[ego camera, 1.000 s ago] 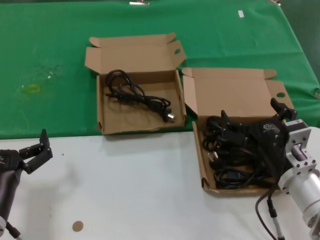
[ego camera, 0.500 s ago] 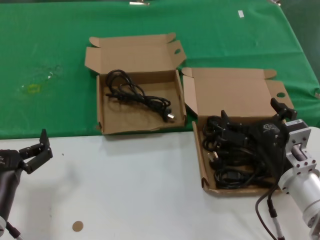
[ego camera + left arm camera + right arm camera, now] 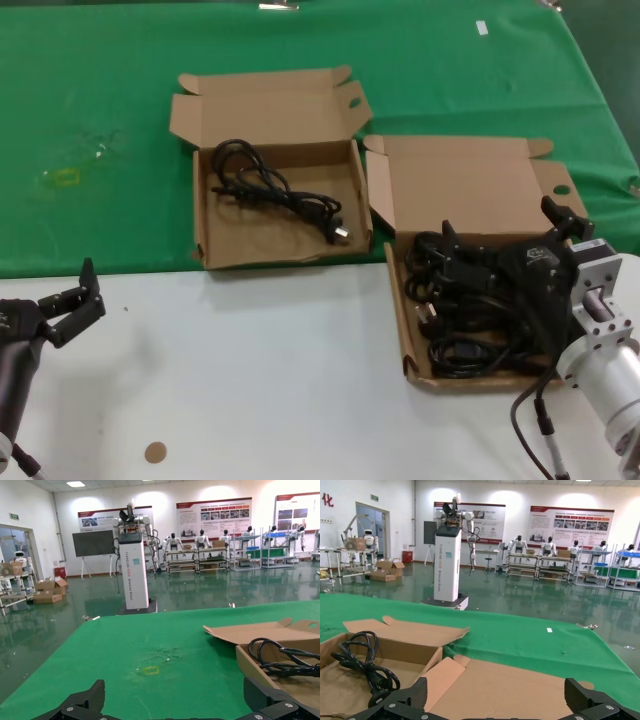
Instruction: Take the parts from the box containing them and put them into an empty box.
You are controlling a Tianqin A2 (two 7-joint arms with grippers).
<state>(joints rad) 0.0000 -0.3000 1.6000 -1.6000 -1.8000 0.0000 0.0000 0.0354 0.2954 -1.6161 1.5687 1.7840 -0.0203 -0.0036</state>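
Observation:
The parts are black coiled power cords. A pile of them fills the cardboard box at the right. My right gripper hovers just over that pile, open, with nothing between its fingers; its wrist view looks across that box's raised lid. One cord lies in the other open box, further back and to the left; it also shows as the cord in the right wrist view. My left gripper waits open at the near left, off the boxes.
Both boxes sit where the green cloth meets the white table. A small brown disc lies on the table near my left arm. A faint yellow mark is on the cloth at far left.

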